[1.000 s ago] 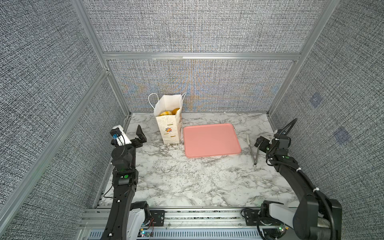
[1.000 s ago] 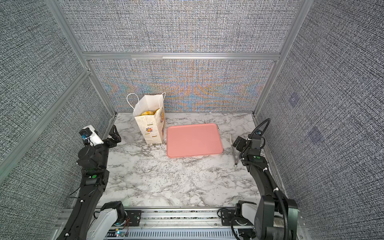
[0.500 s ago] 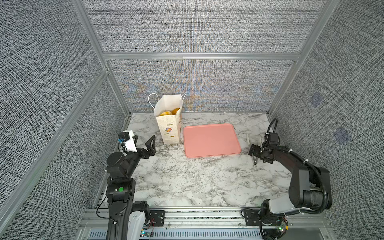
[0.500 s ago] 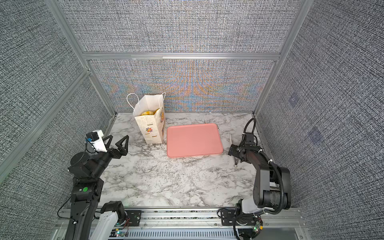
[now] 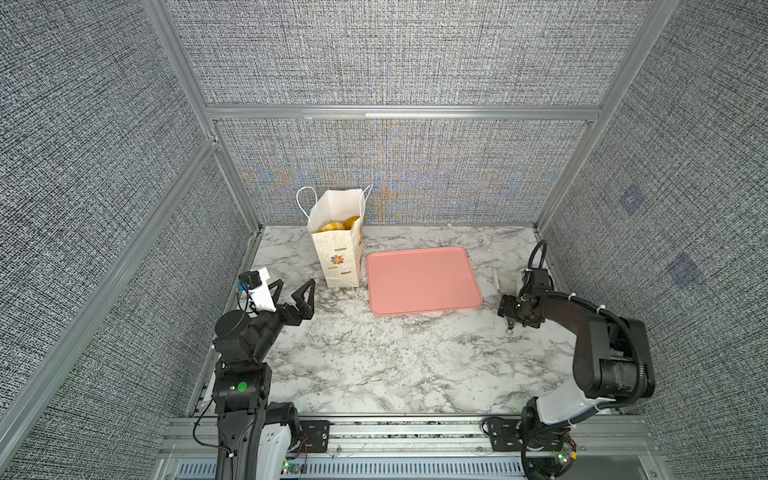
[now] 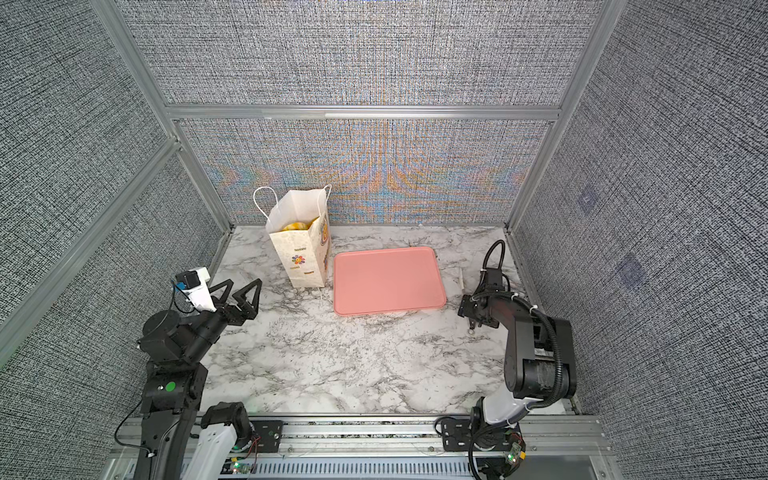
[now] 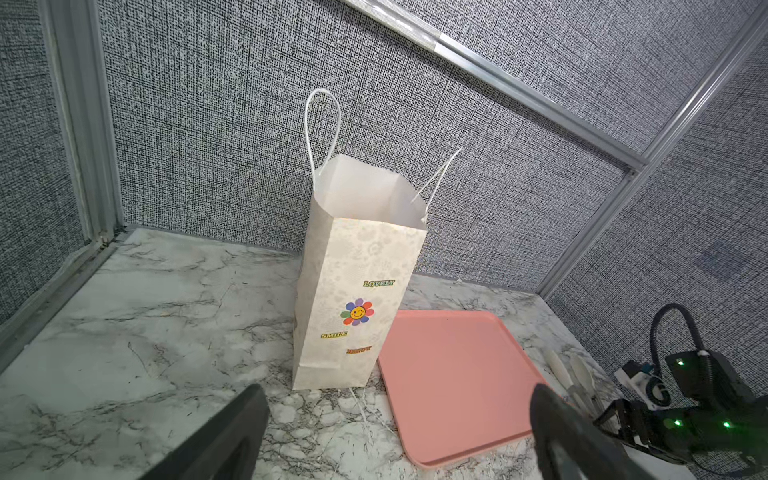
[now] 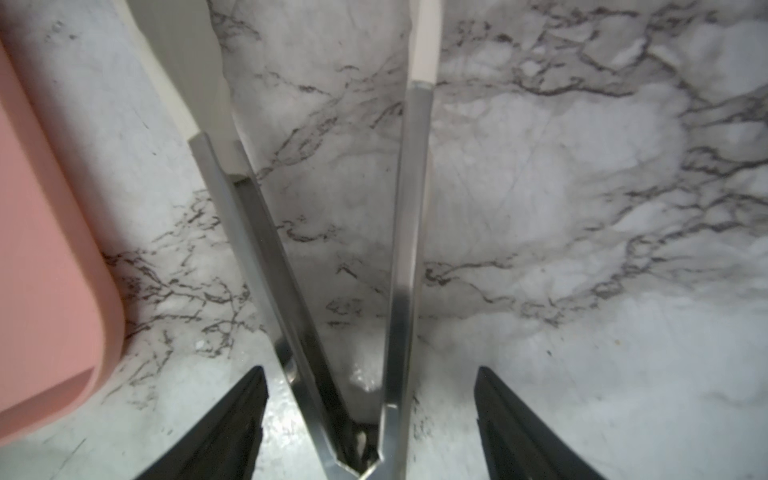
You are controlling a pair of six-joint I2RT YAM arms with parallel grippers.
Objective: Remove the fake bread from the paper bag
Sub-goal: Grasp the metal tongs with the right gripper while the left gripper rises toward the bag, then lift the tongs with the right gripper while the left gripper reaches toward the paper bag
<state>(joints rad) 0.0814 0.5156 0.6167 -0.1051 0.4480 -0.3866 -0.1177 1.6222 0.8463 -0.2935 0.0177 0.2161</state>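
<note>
**Right hand low over the marble counter (image 5: 374, 365), bread inside the bag at the back**

Nearest on the left, the left hand (image 5: 295, 284) hovers above the counter with its fingers spread wide, released and holding nothing, pointed toward the paper bag (image 5: 337, 253). On the right, the right hand (image 8: 369, 370) is down at the counter. Its 2 black fingers (image 8: 241, 415) stand apart on either side of the metal tongs (image 8: 409, 208), with a gap at each tong arm, so nothing is gripped. The tongs lie beside the right edge of the pink tray (image 5: 424, 278). Farther back, the bag stands upright and open-topped just beside the tray's far left corner. The fake bread (image 5: 332, 226) sits inside it, glossy yellow at the mouth.
</note>
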